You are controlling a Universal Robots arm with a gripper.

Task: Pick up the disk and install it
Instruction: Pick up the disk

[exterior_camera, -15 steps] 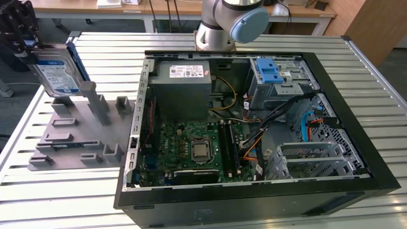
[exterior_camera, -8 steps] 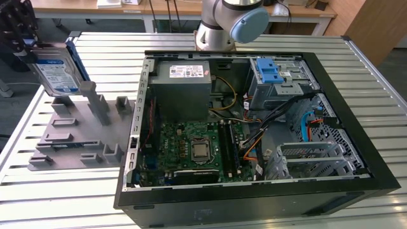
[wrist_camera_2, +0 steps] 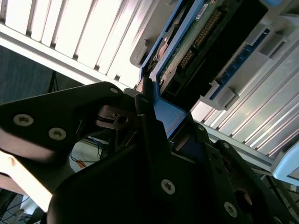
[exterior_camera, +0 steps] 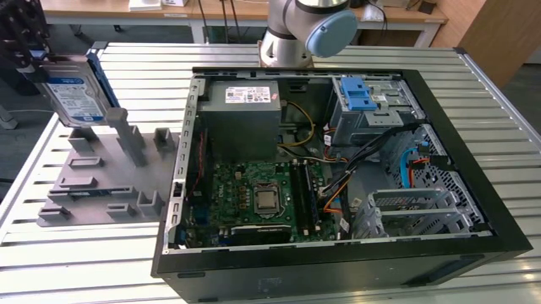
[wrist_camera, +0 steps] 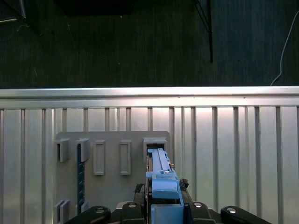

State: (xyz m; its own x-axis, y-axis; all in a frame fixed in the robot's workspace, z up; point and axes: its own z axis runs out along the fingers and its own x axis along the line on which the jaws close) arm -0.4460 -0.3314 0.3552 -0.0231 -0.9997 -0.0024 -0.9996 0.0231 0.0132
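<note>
The disk (exterior_camera: 76,92) is a silver drive with a blue-and-white label in a blue bracket. It stands upright at the exterior view's far left, over the back slot of a grey rack (exterior_camera: 93,183). Whether its lower edge still touches the slot I cannot tell. My gripper (exterior_camera: 42,62) is shut on its upper end. In the first wrist view the disk (wrist_camera: 161,179) shows edge-on above the rack's slot (wrist_camera: 154,142), with my gripper (wrist_camera: 163,207) clamped on the bracket. The second wrist view shows the disk's circuit-board side (wrist_camera_2: 196,42) and my gripper (wrist_camera_2: 163,126) on its blue end.
An open computer case (exterior_camera: 473,158) lies on the slatted metal table (exterior_camera: 68,266), to the exterior view's right of the rack. Its grey drive bay with a blue latch (exterior_camera: 359,95) sits at the far corner. The arm's base (exterior_camera: 296,31) stands behind the case.
</note>
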